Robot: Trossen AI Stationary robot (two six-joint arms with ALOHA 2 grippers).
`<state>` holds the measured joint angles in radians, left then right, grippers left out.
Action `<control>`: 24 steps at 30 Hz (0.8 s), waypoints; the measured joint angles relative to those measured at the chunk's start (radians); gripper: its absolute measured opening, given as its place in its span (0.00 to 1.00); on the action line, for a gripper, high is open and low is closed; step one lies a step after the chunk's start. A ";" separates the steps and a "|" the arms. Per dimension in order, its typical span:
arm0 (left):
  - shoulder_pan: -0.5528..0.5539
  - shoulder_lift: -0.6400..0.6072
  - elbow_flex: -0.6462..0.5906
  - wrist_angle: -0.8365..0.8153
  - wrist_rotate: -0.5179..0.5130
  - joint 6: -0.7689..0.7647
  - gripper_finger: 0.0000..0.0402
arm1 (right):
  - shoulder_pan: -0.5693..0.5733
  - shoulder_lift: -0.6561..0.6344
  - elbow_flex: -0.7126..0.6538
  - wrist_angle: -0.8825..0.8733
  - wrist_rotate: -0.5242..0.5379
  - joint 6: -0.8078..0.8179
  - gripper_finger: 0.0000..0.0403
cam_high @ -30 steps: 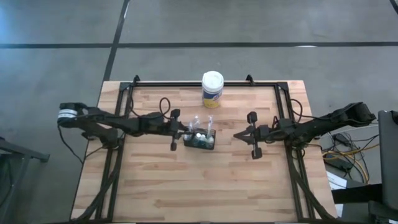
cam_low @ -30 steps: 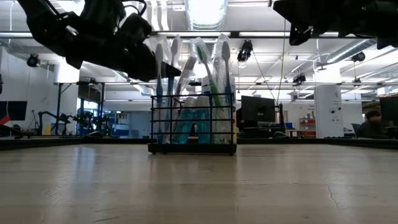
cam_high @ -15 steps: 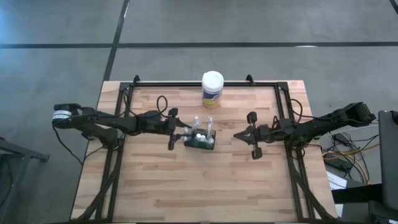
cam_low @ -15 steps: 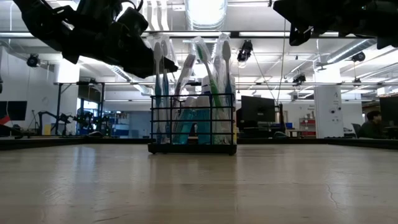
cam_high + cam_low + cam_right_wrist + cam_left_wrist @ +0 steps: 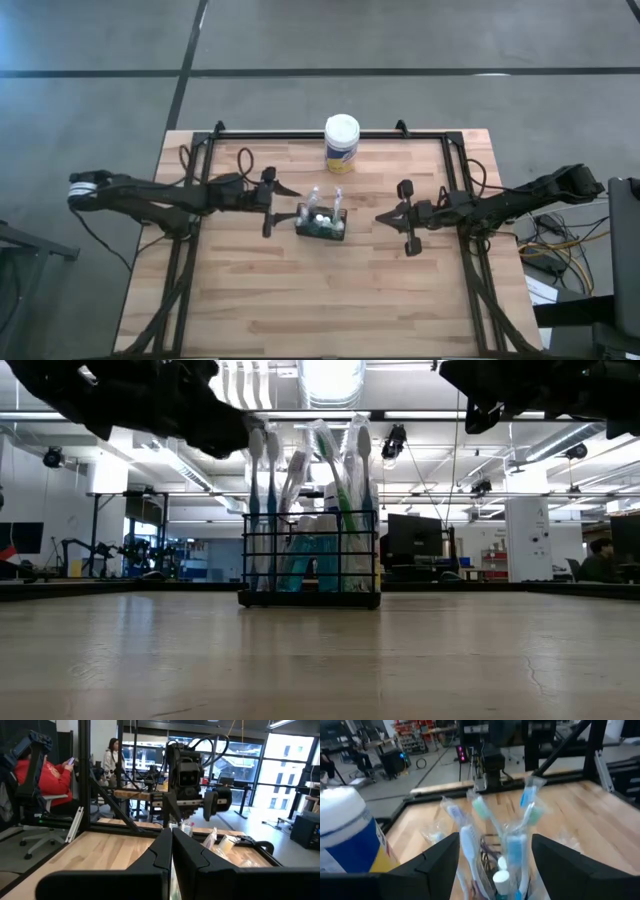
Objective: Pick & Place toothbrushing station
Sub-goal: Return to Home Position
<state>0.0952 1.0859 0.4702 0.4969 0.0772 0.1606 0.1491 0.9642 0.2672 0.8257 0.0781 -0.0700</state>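
The toothbrushing station, a black wire-mesh caddy (image 5: 321,223) with wrapped toothbrushes and small tubes upright in it, rests on its base at the middle of the wooden table (image 5: 250,300). The low view shows it standing flat (image 5: 310,572). My left gripper (image 5: 288,207) is open just left of the caddy and raised to about the level of the brush heads. In the left wrist view its fingers (image 5: 440,865) flank the brushes (image 5: 512,845) without touching. My right gripper (image 5: 380,218) is shut, hovering right of the caddy.
A white-lidded canister with a yellow and blue label (image 5: 342,143) stands near the table's far edge, behind the caddy. Black frame rails (image 5: 300,136) run along the table's far and side edges. People sit and stand in the room beyond (image 5: 50,775).
My left gripper has opened and let go at the caddy's left side, then risen a little beside it. The caddy has stayed upright in the same spot on the table.
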 joint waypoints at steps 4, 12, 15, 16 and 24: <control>0.000 -0.072 0.000 -0.005 0.007 0.002 0.62 | 0.002 0.000 0.000 0.000 0.000 0.000 0.02; 0.000 -0.113 0.002 0.010 0.021 0.005 0.31 | 0.001 0.000 0.000 0.001 0.000 -0.016 0.02; 0.000 -0.080 0.007 -0.001 0.067 0.017 0.07 | 0.001 0.001 0.000 0.004 0.001 -0.019 0.02; 0.000 -0.065 0.014 -0.002 0.075 0.018 0.04 | 0.001 0.001 0.000 0.007 0.001 -0.019 0.02; 0.000 0.035 0.074 -0.007 0.127 0.030 0.01 | 0.001 0.001 0.001 0.023 0.001 -0.018 0.02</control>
<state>0.0948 1.1214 0.5438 0.4903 0.2039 0.1908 0.1505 0.9649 0.2680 0.8490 0.0795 -0.0883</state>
